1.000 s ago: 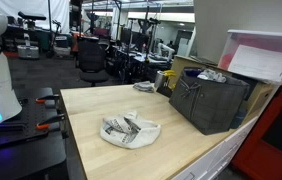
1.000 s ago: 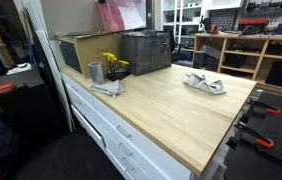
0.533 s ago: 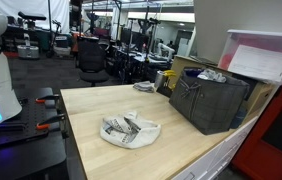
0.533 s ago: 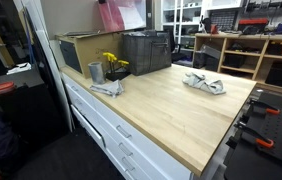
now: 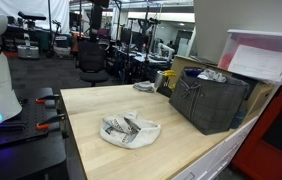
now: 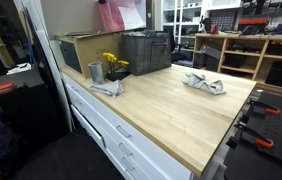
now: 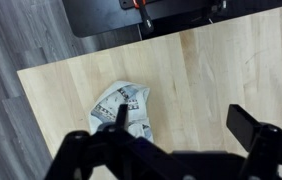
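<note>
A crumpled white cloth with dark print (image 7: pixel 121 108) lies on the light wooden tabletop (image 7: pixel 221 70). It also shows in both exterior views, cloth (image 5: pixel 129 130) and cloth (image 6: pixel 203 83). In the wrist view my gripper (image 7: pixel 184 125) hangs high above the table, open, with nothing between its fingers. Its left fingertip (image 7: pixel 122 116) overlaps the cloth in the picture, and the right fingertip (image 7: pixel 247 124) is over bare wood. The gripper shows at the top of both exterior views.
A dark crate (image 5: pixel 211 98) and a clear box with a white lid (image 5: pixel 261 55) stand at the table's far side. A metal cup (image 6: pixel 95 72), yellow flowers (image 6: pixel 113 62) and a second small cloth (image 6: pixel 107 88) sit near a corner. Red-handled clamps (image 5: pixel 46 100) lie by the robot base.
</note>
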### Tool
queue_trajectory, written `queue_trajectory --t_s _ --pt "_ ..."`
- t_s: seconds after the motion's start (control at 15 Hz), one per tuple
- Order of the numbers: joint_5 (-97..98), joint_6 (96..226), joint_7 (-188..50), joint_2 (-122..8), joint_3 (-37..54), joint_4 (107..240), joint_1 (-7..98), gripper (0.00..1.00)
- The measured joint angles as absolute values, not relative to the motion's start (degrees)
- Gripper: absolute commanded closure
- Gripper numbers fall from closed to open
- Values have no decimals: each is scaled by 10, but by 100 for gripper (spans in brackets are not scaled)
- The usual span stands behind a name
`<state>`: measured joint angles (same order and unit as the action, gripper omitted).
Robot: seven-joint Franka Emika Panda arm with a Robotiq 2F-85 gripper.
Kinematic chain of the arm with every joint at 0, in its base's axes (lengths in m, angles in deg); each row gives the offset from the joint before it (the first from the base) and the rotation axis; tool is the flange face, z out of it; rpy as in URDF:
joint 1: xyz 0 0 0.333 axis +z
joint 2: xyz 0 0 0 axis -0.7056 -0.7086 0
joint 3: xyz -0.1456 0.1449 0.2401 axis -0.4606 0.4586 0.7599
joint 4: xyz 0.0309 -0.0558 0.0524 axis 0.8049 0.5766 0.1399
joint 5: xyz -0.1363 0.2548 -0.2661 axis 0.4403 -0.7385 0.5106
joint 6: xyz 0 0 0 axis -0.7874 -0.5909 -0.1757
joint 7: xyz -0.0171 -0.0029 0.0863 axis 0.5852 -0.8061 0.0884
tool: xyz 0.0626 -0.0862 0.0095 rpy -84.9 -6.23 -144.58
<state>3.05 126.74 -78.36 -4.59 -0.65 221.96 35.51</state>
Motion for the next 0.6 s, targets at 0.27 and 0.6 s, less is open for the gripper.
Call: queue_trajectory --t_s 0.27,0.6 --pt "30 1344 -812 -146 -20 2218 355 0" --pt "27 1406 -827 -271 -25 2195 354 0"
